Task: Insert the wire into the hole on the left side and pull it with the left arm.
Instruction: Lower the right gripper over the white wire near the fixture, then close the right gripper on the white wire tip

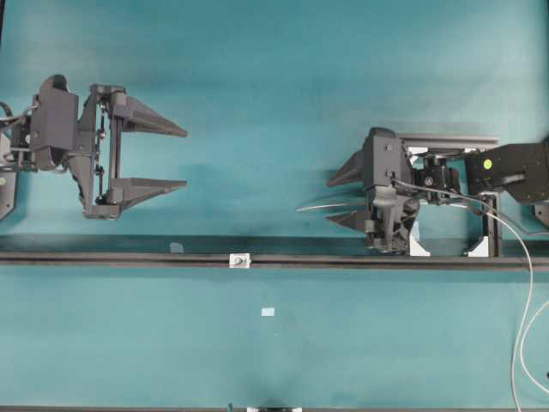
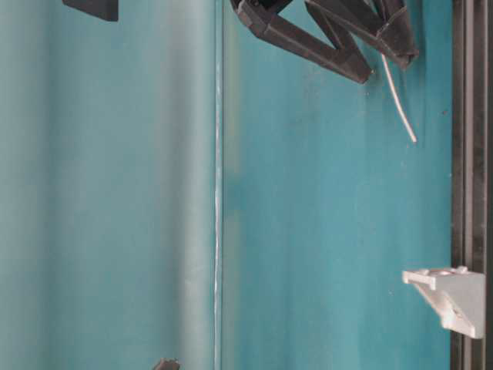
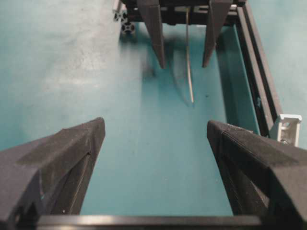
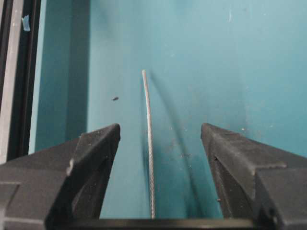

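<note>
White wire (image 4: 149,143) between open fingers (image 4: 93,158)

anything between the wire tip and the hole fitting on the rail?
No, overhead view shows only bare teal table between the wire tip and the hole fitting on the black rail.

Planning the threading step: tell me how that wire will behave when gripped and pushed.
The wire juts forward in a gentle curve without drooping, so it is probably springy rather than floppy. It is far thinner than the right gripper fingers, so it may slip or bow when pushed.

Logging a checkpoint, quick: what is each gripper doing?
Left gripper: open, empty.
Right gripper: open, wire between its fingers, not clamped.
</note>
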You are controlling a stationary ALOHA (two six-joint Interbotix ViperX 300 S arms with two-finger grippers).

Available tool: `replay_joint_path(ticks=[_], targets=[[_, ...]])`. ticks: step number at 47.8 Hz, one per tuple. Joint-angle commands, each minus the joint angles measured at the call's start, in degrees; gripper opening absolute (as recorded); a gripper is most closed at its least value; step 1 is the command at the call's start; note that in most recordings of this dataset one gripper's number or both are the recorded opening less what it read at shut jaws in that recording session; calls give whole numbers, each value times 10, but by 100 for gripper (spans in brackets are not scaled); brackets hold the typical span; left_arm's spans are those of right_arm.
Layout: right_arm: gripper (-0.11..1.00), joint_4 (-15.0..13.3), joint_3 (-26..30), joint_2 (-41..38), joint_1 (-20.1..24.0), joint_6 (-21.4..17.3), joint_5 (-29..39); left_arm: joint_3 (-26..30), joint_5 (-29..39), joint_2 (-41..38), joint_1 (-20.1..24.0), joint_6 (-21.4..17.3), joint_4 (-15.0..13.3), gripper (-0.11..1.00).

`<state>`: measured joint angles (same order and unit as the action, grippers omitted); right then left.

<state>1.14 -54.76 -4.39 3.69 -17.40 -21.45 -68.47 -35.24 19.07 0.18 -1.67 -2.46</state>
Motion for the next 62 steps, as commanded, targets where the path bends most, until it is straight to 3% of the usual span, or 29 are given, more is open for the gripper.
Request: replay_joint_path(ticks=[1, 7, 17, 27, 34, 38, 62], targets=[[79, 1, 10, 5, -1, -1, -4, 4, -4, 3, 2, 1, 0, 78], [70, 2, 9, 5, -2, -1, -4, 4, -3, 4, 2, 1, 0, 78], [41, 1, 7, 5, -1, -1, -2, 3, -3, 3, 2, 2, 0, 78], [34, 1, 6, 5, -1, -1, -2, 3, -3, 3, 2, 2, 0, 78], [8, 1, 4, 5, -1, 0, 4, 3, -3, 3, 2, 2, 0, 78], [-1, 1, 4, 5, -1, 0, 17, 3, -3, 3, 2, 2, -1, 78], [-1, -1, 13, 20, -1, 4, 29, 3, -3, 4, 2, 2, -1, 78]])
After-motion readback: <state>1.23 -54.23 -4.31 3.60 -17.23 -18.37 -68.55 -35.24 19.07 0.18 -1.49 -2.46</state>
